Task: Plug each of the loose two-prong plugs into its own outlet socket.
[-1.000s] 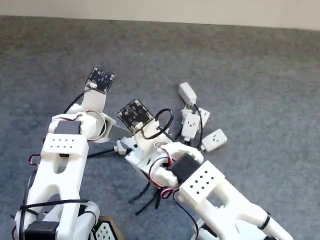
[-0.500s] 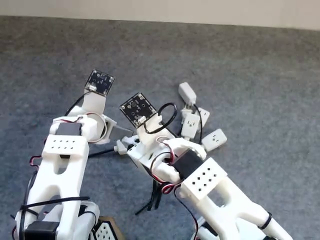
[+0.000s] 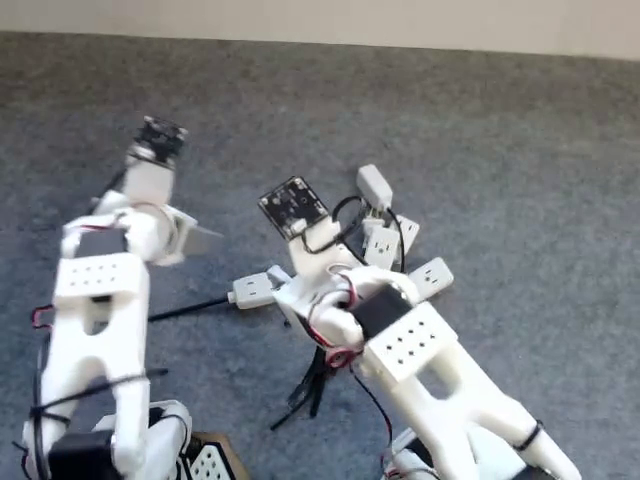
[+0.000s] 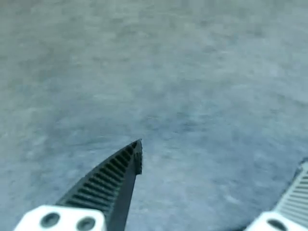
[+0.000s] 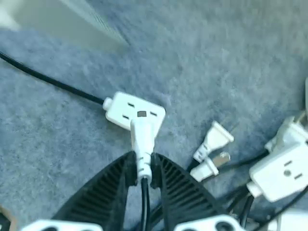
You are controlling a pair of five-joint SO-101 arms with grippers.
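The right tool (image 5: 143, 160) is clenched on a white two-prong plug (image 5: 141, 137). Its black ribbed fingers (image 5: 113, 185) pinch the plug's rear end, where the black lead comes out. The plug's front end hangs in the air above a white outlet socket (image 5: 135, 112) near the middle of the right wrist frame. A black cord (image 5: 48, 79) runs from that socket toward the upper left of the frame, across the grey counter (image 5: 231, 57). In the high view the same socket lies just left of centre, beside the right arm's wrist.

To the right of the held plug lies a loose plug (image 5: 215, 139), prongs pointing to the upper right, with a second loose plug (image 5: 206, 169) just below it. Near them, at the right edge, rests another socket (image 5: 283, 174). In the high view a cluster of white sockets (image 3: 381, 245) and a small adapter block (image 3: 375, 185) lie right of centre.

The left tool (image 4: 221, 156) is released, jaws spread wide, and hangs over the grey counter. In the high view its arm stands at the left of the frame, well apart from the sockets.
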